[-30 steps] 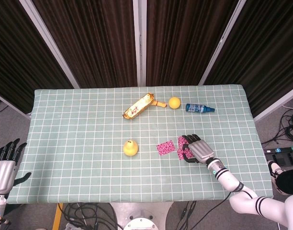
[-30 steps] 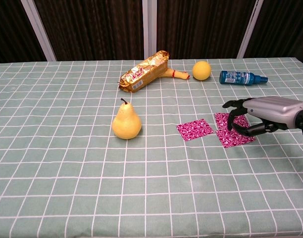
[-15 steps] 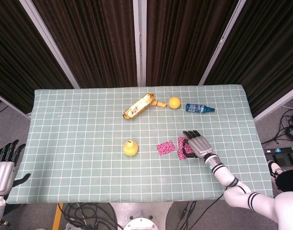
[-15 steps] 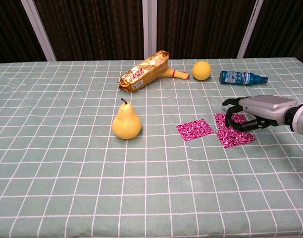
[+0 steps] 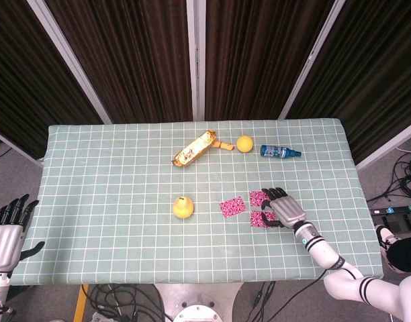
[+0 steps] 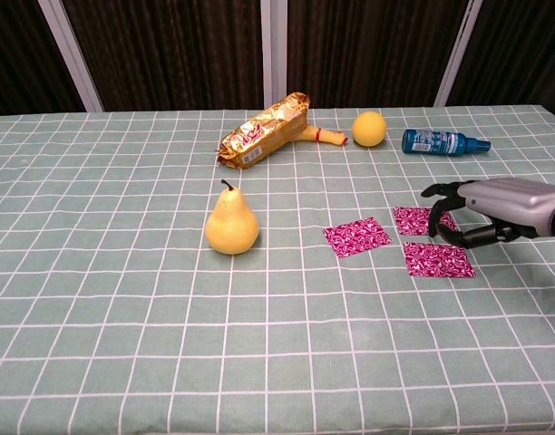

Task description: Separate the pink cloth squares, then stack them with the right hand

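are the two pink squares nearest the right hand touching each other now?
Apart. The chest view shows a strip of green tablecloth between the far square and the near square.

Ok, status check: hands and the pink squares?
Right hand over the table beside the squares, holding nothing. Left hand off the table edge, idle. Three pink cloth squares flat, apart, unstacked. Pear well clear.
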